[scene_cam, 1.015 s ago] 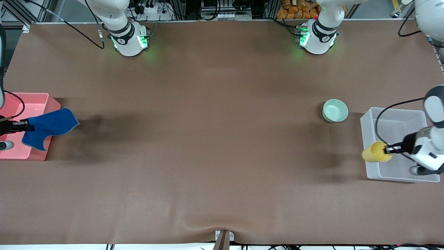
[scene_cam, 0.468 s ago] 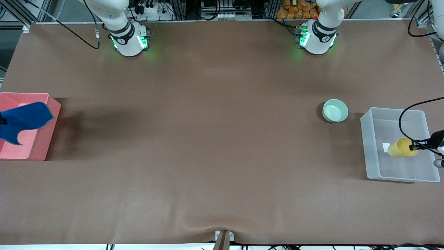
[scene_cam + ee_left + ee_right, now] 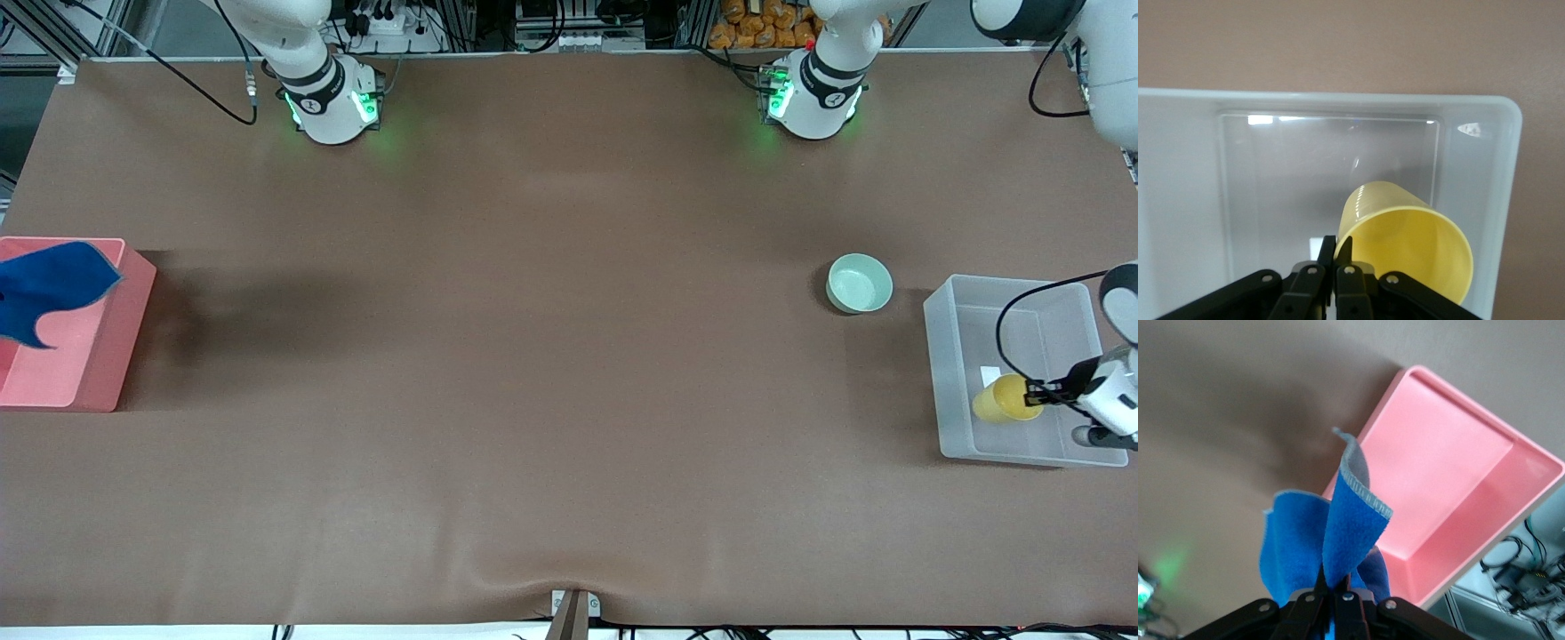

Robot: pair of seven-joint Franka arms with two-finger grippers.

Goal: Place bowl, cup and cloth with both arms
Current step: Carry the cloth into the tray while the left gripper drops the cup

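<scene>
The left end effector (image 3: 1335,263) pinches the glossy yellow plastic cup (image 3: 1408,243) over the clear box (image 3: 944,356). The right end effector (image 3: 1331,590), seen only from its wrist, grips the fuzzy blue cloth (image 3: 1338,540) over the pink tray (image 3: 111,356), at nine o'clock from the mint-green bowl (image 3: 859,283).

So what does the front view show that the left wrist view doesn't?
Front view only: the bowl on the table beside the clear bin, the blue cloth hanging over the pink bin, and both arm bases.
Both: the left tool shut on the cup's rim, and the yellow cup tilted over the clear bin.
</scene>
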